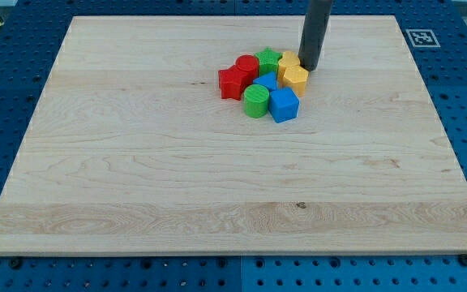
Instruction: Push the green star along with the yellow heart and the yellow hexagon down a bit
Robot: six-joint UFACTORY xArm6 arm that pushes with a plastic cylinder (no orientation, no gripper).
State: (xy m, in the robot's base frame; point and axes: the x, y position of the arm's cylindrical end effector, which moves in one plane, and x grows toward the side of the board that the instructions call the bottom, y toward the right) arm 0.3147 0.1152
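My tip [309,68] is down on the table [136,162], just at the upper right of the cluster of blocks, touching or all but touching the top edge of the yellow hexagon [296,79]. I have no fingers to open or close; I end in a plain dark rod, so there is nothing gripped, and all I can do is shove from one side.

That is why I stand where I do. The push is meant to go toward the view's bottom, so I need to be on the far side of my blocks, above them. The green star [268,59] sits at the top of the cluster, a little to the view's left of my tip. The yellow heart [288,62] is squeezed between the star and the hexagon, partly hidden behind the latter, so its shape is hard to make out.

The three are packed tight against the rest: a red block [247,66] and a red star [232,83] to the view's left, a green cylinder [256,101] and a blue cube [284,105] below, with another blue block [267,82] wedged in the middle. I judge that a straight push down would carry the lower blocks along too.

From this spot I would catch the hexagon and heart first; the star lies off my line, so I expect it needs its own nudge.
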